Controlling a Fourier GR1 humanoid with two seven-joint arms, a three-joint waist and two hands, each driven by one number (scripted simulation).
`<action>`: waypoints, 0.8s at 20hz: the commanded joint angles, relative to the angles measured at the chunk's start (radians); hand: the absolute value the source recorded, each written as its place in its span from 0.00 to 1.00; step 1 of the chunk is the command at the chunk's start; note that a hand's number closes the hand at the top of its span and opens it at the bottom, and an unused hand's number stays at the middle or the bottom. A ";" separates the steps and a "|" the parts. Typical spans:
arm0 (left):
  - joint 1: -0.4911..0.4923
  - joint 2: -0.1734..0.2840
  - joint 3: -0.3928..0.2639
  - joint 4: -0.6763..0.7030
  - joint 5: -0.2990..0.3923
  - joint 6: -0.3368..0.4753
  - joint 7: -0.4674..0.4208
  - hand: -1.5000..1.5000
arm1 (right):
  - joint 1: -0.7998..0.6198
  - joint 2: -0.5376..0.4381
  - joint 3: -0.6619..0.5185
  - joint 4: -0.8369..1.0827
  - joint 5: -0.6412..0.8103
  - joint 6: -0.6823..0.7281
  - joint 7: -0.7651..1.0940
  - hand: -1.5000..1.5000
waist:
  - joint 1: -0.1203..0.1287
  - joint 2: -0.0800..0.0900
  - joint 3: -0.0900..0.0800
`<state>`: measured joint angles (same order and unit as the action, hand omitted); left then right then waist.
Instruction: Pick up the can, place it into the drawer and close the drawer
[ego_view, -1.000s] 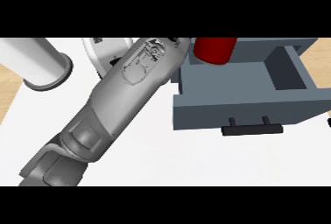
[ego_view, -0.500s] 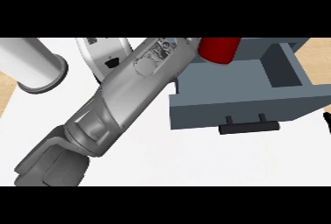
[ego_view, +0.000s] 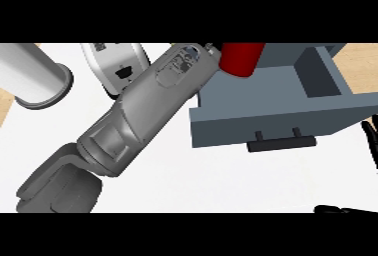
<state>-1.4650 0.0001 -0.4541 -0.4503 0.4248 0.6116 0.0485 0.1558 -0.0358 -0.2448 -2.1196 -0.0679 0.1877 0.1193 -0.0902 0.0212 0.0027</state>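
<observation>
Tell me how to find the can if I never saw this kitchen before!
Look for the big grey drawer standing open on the white counter. At its upper left corner, where the robot's grey left forearm ends, the can pokes out. It is the only red thing; everything near it is grey, white or black.

1. The light is bright and even over the whole white worktop (ego_view: 221, 185), with no dim corner.
2. Shadows are very weak; only a soft darker tone lies inside the drawer (ego_view: 325, 80), at its right wall.
3. The grey forearm (ego_view: 148, 115) shows smooth shading, lighter on its upper side, so light seems to come from above.
4. The red can (ego_view: 240, 57) has no strong glare.
5. Edges are soft, but nothing is clearly out of focus.
</observation>
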 joint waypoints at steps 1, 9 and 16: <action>0.001 0.000 -0.051 0.012 0.029 0.029 -0.029 1.00 | -0.035 -0.016 -0.029 -0.012 -0.022 -0.016 0.029 0.00 | 0.001 -0.003 0.000; 0.034 0.000 -0.146 0.043 0.053 0.057 -0.071 1.00 | -0.008 -0.010 0.006 -0.015 -0.010 0.013 0.006 0.00 | -0.033 0.004 0.000; 0.007 0.000 -0.143 0.108 0.086 0.089 -0.070 0.00 | -0.028 -0.022 -0.011 -0.009 -0.025 0.012 0.008 0.00 | -0.030 0.007 0.000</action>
<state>-1.4421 0.0000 -0.5918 -0.3691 0.4970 0.6872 -0.0211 0.1210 -0.0522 -0.2405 -2.1208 -0.0756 0.1949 0.1312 -0.1252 0.0303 0.0030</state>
